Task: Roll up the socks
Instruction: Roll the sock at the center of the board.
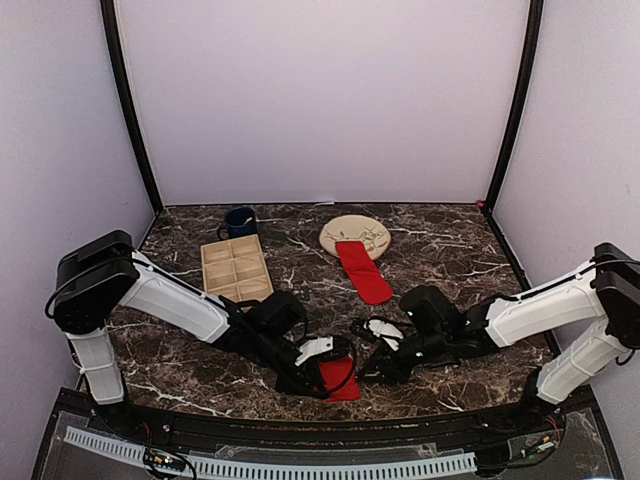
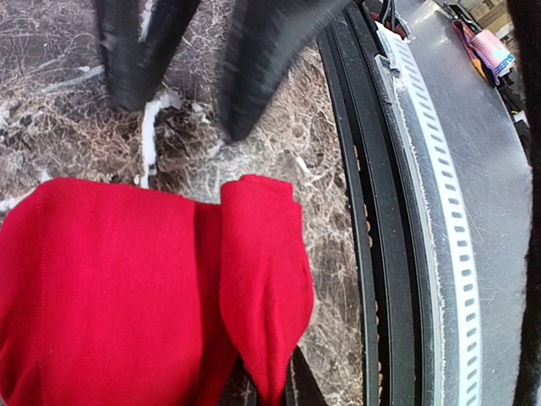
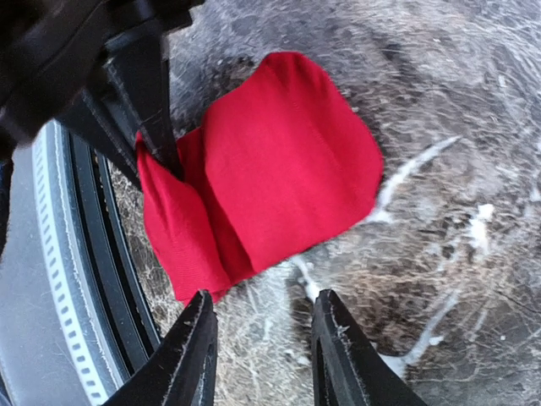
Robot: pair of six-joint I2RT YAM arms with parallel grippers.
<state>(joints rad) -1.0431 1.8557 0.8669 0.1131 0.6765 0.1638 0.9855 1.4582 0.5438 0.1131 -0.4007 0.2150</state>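
No legible text, label, brand or number anywhere

From overhead, my left tool [image 1: 322,384] covered much of the near sock [image 1: 343,386], so I couldn't see its whole outline. On the left wrist view that sock ran off the left and bottom edges, and the right tool's fingers [image 2: 262,68] were only dark blurs. Any markings on the far sock [image 1: 364,272] were too small to make out.
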